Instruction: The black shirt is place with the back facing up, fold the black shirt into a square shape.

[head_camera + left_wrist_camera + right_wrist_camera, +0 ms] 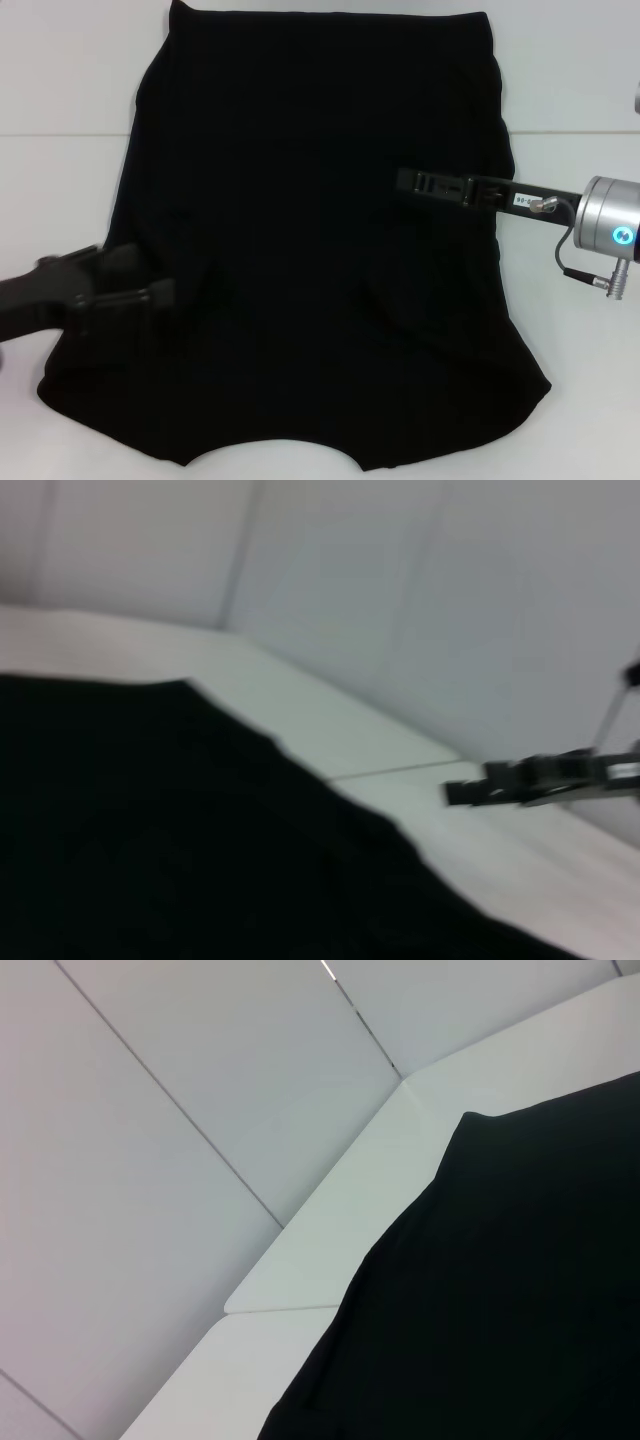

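Both sleeves of the black shirt (310, 250) already lie folded inward as it rests flat on the white bench (60, 100). Your left pincer (150, 300) and right pincer (420, 183) hover over it; the left one's jaws are open, but I cannot tell the right one's jaw state. Grip the near shoulder corners evenly.

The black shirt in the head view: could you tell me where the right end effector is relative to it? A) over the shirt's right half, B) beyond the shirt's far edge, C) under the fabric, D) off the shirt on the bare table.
A: the right end effector reaches in from the right over the black shirt, with fabric on all sides of its tip.
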Tool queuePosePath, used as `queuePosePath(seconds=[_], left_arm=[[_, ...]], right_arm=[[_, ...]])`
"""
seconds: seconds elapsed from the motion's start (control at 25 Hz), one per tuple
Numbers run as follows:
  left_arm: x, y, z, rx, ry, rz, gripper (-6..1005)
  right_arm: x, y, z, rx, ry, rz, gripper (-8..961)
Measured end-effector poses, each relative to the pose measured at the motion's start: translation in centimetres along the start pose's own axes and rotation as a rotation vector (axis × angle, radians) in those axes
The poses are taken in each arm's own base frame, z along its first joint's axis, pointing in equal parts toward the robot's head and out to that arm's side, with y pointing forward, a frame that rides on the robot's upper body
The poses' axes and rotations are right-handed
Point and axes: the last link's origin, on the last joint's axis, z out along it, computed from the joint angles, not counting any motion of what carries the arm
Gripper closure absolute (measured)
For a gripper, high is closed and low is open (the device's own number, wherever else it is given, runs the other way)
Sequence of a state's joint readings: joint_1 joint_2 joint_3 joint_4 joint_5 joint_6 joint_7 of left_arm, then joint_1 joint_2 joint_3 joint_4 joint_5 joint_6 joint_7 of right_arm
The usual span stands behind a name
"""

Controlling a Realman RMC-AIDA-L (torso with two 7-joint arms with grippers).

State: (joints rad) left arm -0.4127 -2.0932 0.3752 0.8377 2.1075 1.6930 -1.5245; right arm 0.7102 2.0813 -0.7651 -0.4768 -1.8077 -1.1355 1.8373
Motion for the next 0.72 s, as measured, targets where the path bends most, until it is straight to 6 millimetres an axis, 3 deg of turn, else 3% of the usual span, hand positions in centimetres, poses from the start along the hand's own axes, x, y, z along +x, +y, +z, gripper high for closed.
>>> queuePosePath(seconds=[0.12, 0.36, 0.72], left_arm=[[-1.4, -0.9, -2.2, 0.089, -0.028, -0.088, 50], [-3.0, -1.6, -3.9, 0.177, -0.116, -0.204, 49], [-4.7, -2.4, -3.9, 0.247, -0.253, -0.247, 56]], right_arm=[[0.1, 0.2, 0.2, -0.004, 0.003, 0.001, 93], [0.0, 0.2, 0.4, -0.007, 0.000, 0.006, 94], [-0.1, 0.1, 0.3, -0.004, -0.009, 0.014, 95]])
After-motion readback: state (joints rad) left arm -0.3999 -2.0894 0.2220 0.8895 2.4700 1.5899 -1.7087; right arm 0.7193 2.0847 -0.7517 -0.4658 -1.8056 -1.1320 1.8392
